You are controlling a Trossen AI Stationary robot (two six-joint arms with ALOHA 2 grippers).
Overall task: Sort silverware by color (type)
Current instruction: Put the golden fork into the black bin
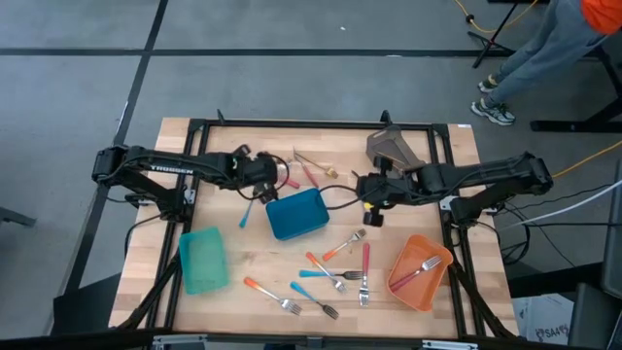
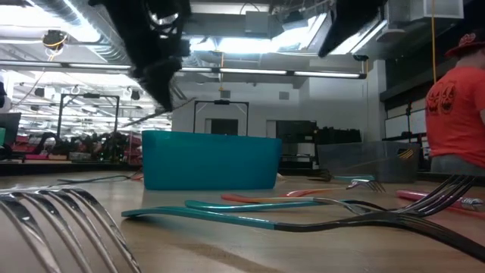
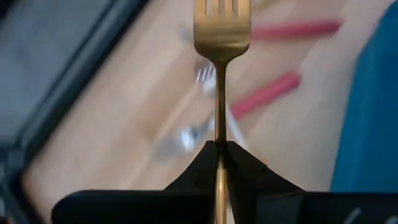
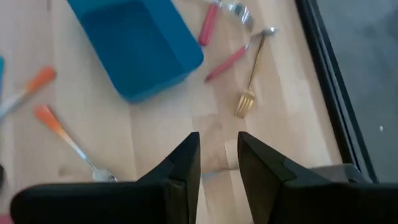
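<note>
Nearest the low camera, blurred fork tines (image 2: 53,227) fill the bottom corner, with a teal-handled fork (image 2: 227,218) lying flat on the wooden table (image 2: 227,254) just behind them.

Toward the table's front edge in the high view, loose silverware (image 1: 330,277) is scattered: orange-, blue- and red-handled forks some of them overlapping, between the teal bin (image 1: 203,260) on one side and the orange bin (image 1: 420,272) on the other. The orange bin holds one fork with a reddish handle (image 1: 420,266).

Mid-table sits the blue bin (image 1: 296,214). Just beside it, on its left, the left gripper (image 1: 260,175) is clamped on a gold fork (image 3: 221,37), its fingers (image 3: 193,171) pressed together on the stem, tines pointing away from the wrist. A blue-handled utensil (image 1: 247,214) lies below that gripper.

On the bin's other side the right gripper (image 4: 217,165) hangs above bare wood, fingers apart and holding nothing.

Farther back, a second gold fork (image 4: 249,93) and red-handled pieces (image 4: 227,62) lie near the table's rear rail, beside what looks like a grey bin (image 1: 392,148), though the arm hides part of it.

Beyond the table, a person (image 2: 455,114) in an orange shirt stands on the floor.
</note>
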